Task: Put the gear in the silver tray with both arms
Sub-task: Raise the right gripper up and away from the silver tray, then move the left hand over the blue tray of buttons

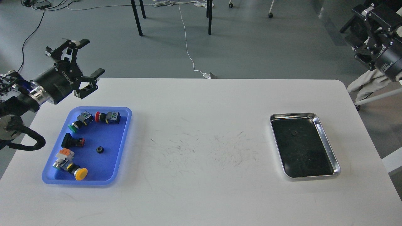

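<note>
The silver tray (326,147) lies flat near the right edge of the white bench (201,188), its long side running away from the front edge; a small dark round piece (294,133) rests on its dark bottom toward the far end. Well apart from it, near the left edge, a blue tray (121,150) holds the gear (100,149), a small black ring lying alone near the middle, among push-button switches with a red cap (97,116), a green cap (72,127) and a yellow cap (81,173). The left gripper (91,58) hangs above the bench's far left corner, beyond the blue tray, its fingers spread wide and empty. The right gripper (366,20) is raised beyond the far right corner, off the bench; its fingers look parted and hold nothing.
</note>
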Robot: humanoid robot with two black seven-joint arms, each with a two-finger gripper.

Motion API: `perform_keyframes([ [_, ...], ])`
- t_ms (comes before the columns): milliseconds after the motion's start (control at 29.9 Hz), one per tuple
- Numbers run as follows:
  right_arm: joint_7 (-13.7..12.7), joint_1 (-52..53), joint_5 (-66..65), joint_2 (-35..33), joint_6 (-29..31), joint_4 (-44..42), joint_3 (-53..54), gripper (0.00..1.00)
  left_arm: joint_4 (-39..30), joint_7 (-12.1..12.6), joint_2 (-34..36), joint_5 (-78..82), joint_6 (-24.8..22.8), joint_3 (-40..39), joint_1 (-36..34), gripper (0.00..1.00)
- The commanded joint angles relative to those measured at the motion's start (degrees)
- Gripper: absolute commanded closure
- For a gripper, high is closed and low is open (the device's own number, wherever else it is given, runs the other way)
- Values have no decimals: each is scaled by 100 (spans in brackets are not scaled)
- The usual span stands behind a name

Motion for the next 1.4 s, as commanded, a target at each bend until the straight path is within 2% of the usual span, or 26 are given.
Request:
perform_keyframes([
  [0, 0, -85, 125, 159, -60, -48, 144, 2, 36, 23, 8, -1, 1, 3, -9, 1],
  [167, 0, -121, 547, 212, 19, -100, 565, 1, 27, 14, -1, -18, 1, -41, -18, 1],
  [301, 0, -349, 644, 563, 71, -434, 978, 1, 36, 14, -10, -36, 1, -59, -18, 1],
  [401, 0, -927, 644, 870, 150, -478, 1610, 1, 71, 14, -36, -71, 1, -68, -9, 1],
  [602, 0, -2247, 627, 1942, 317, -925, 3289, 1, 308, 23, -176, -150, 1, -120, 52, 1],
  [702, 0, -2353, 618, 2233, 326, -1032, 3467, 1, 554, 76, -326, -177, 1, -103, 96, 1],
  [903, 0, -2362, 618, 2330, 326, -1041, 3467, 1, 485, 102, -555, -89, 1, 169, 491, 1],
  [1304, 0, -2582, 618, 2313, 326, -1041, 3493, 1, -70, 14, 262, 700, 1, 478, 623, 1],
  [1371, 0, -2591, 609, 2313, 300, -1067, 3485, 1, -200, -134, 367, 912, 1, 451, 650, 1],
])
